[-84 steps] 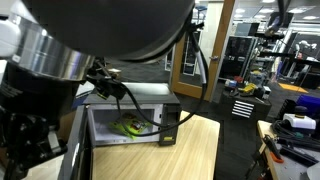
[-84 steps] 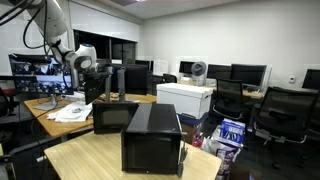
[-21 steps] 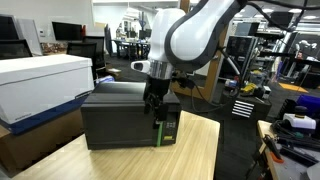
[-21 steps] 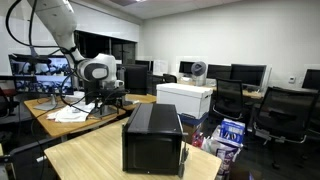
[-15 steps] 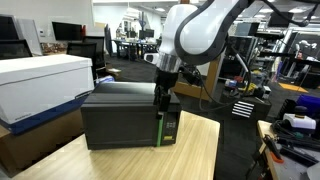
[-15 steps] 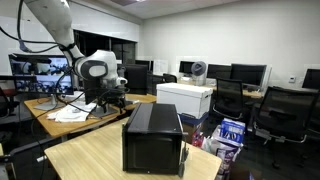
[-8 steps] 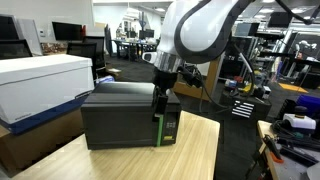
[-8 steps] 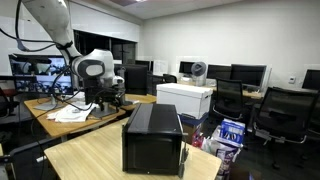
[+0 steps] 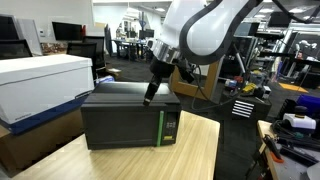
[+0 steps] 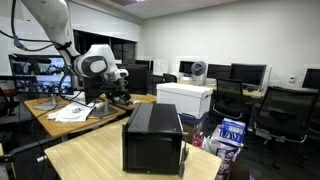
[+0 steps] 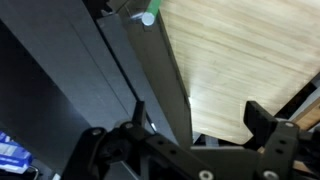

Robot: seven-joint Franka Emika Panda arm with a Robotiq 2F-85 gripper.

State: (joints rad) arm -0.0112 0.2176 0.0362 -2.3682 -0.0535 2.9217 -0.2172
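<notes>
Wooden table (image 9: 192, 150), black microwave (image 9: 120, 126), splayed hand (image 9: 149, 96) above

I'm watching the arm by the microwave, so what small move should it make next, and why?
Probably lift the gripper straight up a little. Its jaws are open and empty, and it hangs close over the top front edge of the microwave, which looks closed, so getting clear of that edge seems the safest step.

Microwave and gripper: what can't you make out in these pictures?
Inside of the microwave: hidden behind its shut, dark door in an exterior view.
Control panel lettering: too small there.
Gripper: tiny and dark against the cluttered desk in an exterior view.
Wrist view: frame edges cut off most of the microwave.
</notes>
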